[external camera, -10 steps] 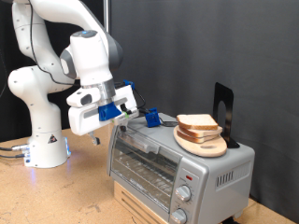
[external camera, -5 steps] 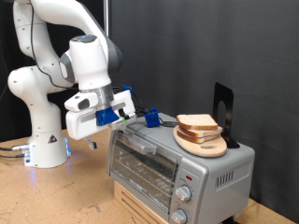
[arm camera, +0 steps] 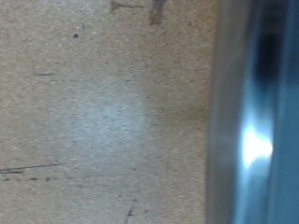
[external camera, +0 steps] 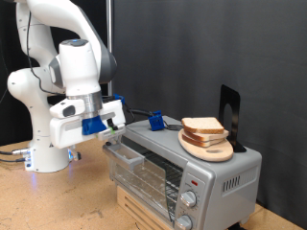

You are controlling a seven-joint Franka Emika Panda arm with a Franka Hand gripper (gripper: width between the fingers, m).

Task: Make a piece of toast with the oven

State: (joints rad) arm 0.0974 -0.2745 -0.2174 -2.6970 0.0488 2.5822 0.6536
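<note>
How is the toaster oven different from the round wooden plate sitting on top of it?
The boxy silver-grey toaster oven is big and metal with a glass door; the round wooden plate is small, flat and brown. The oven stands below and carries the plate. The oven's rack looks bare, while the plate holds two tan bread slices. The oven door is partly open at the white arm's claw.

White robot arm (external camera: 58, 72), elbow raised, forearm angled downward; gripper (external camera: 113, 123) with blue finger parts at mid-height, pointing nearly straight down, finger spacing indiscernible.
</note>
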